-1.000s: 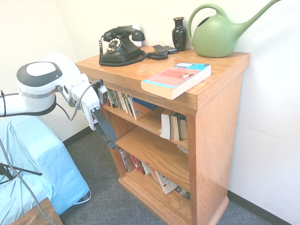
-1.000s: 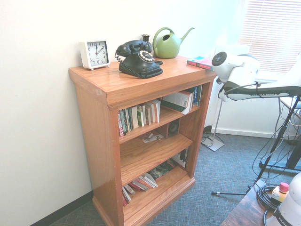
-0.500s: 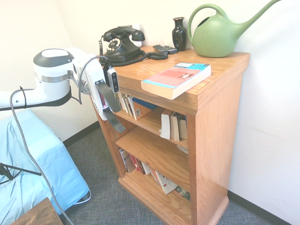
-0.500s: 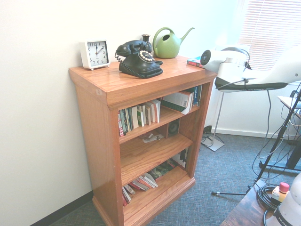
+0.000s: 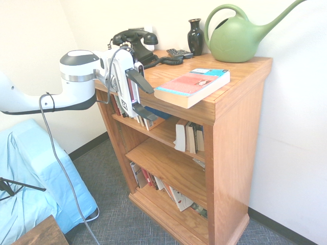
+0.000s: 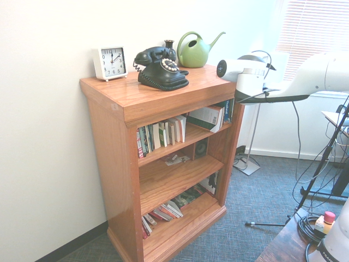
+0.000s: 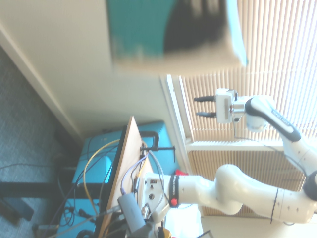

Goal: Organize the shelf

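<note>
The shelf [image 5: 236, 153] is a waist-high oak bookcase with three open tiers; it also fills the second exterior view [image 6: 112, 158]. A flat book [image 5: 193, 84] with a red and teal cover lies on its top, overhanging the front edge. My gripper [image 5: 153, 104] hovers at the front edge of the top, just left of that book, its fingers pointing at the book's end. The jaws stand open with nothing between them. In the second exterior view the arm's wrist [image 6: 242, 73] hides the gripper and the book. A blurred teal book [image 7: 168, 34] shows in the wrist view.
A black telephone [image 5: 132, 47], a dark vase [image 5: 195, 35], a remote [image 5: 179, 52] and a green watering can [image 5: 237, 37] stand on the top, with a white clock [image 6: 110, 61]. Rows of books [image 5: 186, 137] stand on the upper and bottom tiers. A blue-covered object [image 5: 30, 178] sits left.
The arm has risen and swung right, from beside the shelf's left panel to the front edge of the top. The gripper turned toward the flat book and stayed open.
</note>
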Tool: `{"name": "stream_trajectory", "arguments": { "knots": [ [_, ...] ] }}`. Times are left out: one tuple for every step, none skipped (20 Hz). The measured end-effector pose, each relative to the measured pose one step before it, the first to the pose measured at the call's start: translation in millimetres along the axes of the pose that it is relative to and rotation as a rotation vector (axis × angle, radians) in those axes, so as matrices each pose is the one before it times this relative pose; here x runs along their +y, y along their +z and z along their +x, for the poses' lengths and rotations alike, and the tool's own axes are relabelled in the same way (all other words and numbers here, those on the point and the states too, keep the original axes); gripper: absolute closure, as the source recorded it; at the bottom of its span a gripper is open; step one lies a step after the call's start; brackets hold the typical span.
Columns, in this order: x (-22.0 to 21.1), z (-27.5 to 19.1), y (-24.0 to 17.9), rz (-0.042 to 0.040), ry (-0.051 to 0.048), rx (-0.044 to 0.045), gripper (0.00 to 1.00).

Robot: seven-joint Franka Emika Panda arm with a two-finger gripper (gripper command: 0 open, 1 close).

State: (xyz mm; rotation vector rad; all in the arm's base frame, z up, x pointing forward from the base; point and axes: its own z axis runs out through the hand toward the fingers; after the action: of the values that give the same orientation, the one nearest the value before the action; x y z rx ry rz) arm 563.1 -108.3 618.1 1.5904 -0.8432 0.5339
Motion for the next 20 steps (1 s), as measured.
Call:
{"name": "stream_trajectory", "arguments": {
  "knots": [
    [-5.84, 2.41, 1.58, 0.00370, -0.00191, 0.01122, 0.00],
    [-5.31, 2.16, 1.56, 0.00415, -0.00158, 0.00901, 0.00],
    [-4.43, 1.97, 1.46, 0.00246, -0.00071, 0.00584, 0.00],
    [-3.17, 2.65, 1.00, 0.00060, 0.00131, 0.00442, 0.00],
    [-2.74, 2.78, 0.66, 0.00039, 0.00069, 0.00456, 0.00],
    [-1.89, 2.78, 0.47, 0.00048, -0.00013, 0.00208, 0.00],
    [-2.14, 2.31, 0.93, 0.00071, 0.00075, 0.00148, 0.00],
    [-2.14, 1.82, 1.17, 0.00036, 0.00105, 0.00069, 0.00],
    [-2.49, 1.35, 1.47, 0.00056, 0.00048, 0.00160, 0.00],
    [-2.49, 1.49, 1.13, 0.00195, 0.00093, 0.00195, 0.00],
    [-2.48, 1.10, 0.73, 0.00285, 0.00020, 0.00199, 0.00],
    [-2.35, 1.02, 0.52, 0.00270, -0.00078, 0.00258, 0.00],
    [-2.24, 1.37, -0.04, 0.00462, -0.00026, 0.00366, 0.00],
    [-1.69, 1.92, -0.43, 0.00555, 0.00050, 0.00379, 0.00],
    [-1.62, 1.71, -0.42, 0.00488, -0.00052, 0.00388, 0.00],
    [-1.53, 1.22, -0.32, 0.00260, -0.00036, 0.00343, 0.00],
    [-1.35, 1.52, -0.10, 0.00215, 0.00004, 0.00247, 0.00],
    [-0.99, 1.91, 0.46, 0.00093, 0.00019, 0.00077, 0.00],
    [-1.89, 1.26, 0.92, -0.00044, -0.00081, -0.00017, 1.00],
    [-2.15, 1.16, 0.72, -0.00065, -0.00128, -0.00031, 1.00]
  ]
}}
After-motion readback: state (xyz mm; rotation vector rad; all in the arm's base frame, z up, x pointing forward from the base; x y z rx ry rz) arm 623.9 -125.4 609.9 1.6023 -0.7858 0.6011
